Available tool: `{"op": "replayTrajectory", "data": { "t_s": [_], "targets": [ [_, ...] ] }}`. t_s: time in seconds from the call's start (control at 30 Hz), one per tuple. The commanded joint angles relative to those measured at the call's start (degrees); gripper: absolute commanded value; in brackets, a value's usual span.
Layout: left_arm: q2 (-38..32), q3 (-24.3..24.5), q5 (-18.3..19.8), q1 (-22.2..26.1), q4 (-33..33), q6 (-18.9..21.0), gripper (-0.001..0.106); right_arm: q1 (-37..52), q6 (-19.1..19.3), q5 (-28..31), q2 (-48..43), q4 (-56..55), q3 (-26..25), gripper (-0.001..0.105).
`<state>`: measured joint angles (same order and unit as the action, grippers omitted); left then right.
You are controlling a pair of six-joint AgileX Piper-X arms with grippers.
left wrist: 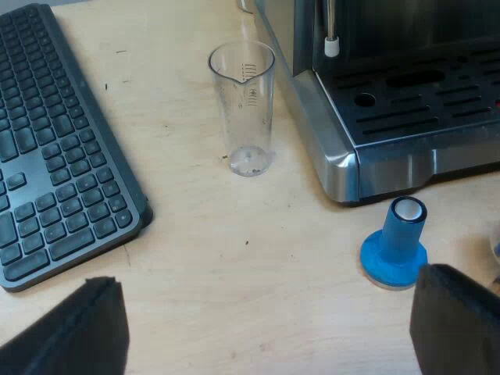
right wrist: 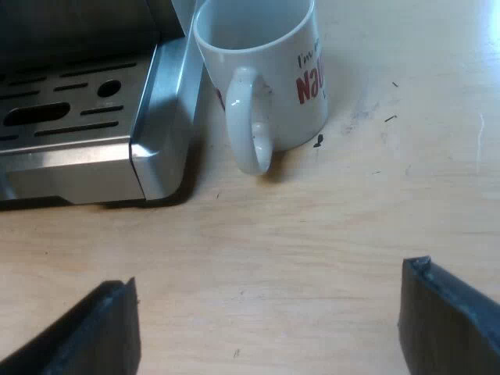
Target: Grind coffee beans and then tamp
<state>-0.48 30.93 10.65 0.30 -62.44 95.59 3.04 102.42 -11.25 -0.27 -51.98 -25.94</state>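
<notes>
Near the espresso machine [left wrist: 406, 117], the blue tamper [left wrist: 395, 244] stands handle-up.

The left claw [left wrist: 262, 332] has two black fingers [left wrist: 74, 332] with a matte, slightly grainy surface and blunt, squared tips. The right claw [right wrist: 269, 320] carries the same pair of black fingers [right wrist: 449, 316], their flat inner faces meeting the tops at sharp corners.

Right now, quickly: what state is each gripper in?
Left gripper: open, holding nothing, near the blue tamper.
Right gripper: open, holding nothing, near the mug.
</notes>
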Motion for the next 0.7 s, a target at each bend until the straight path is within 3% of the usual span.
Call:
{"op": "replayTrajectory", "data": {
  "t_s": [0.03, 0.7],
  "targets": [
    [-2.5, 0.1, -0.5, 0.1, 0.8, 0.6, 0.083, 0.2, 0.2, -0.5, -2.7, 0.9, -0.1, 0.07],
    [-2.5, 0.1, 0.3, 0.1, 0.8, 0.6, 0.083, 0.2, 0.2, -0.4, -2.7, 1.1, -0.1, 0.07]
  ]
}}
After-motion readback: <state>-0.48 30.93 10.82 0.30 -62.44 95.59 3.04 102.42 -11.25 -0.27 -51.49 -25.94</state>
